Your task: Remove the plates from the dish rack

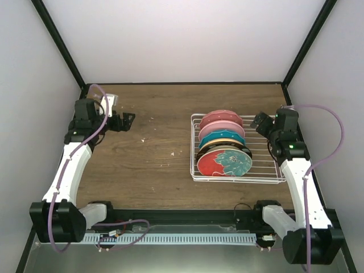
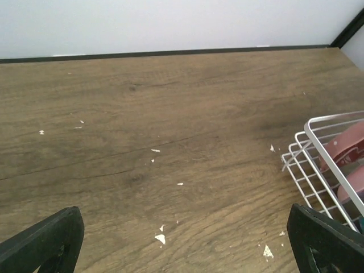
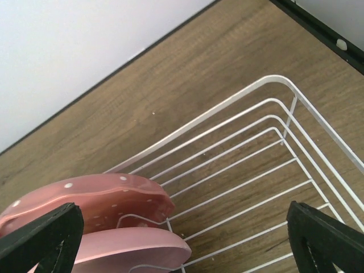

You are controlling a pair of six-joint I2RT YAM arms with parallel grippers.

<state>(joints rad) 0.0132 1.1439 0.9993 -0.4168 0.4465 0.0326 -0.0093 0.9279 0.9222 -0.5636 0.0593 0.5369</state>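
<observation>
On the wood table (image 1: 148,170), racked plates (image 3: 96,199) sit seemingly just beneath the right fingers (image 3: 42,239), parted.

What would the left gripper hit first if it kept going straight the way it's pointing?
Most likely the bare brown wooden tabletop. The open left gripper tilts down toward it, and the white wire dish rack sits off to its right, out of line. Depth is hard to judge.

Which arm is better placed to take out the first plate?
Right, I'd say: the right gripper hovers open at the far right corner of the rack, beside the pink plates. The left gripper is open too, but sits across the table, away from it.
</observation>
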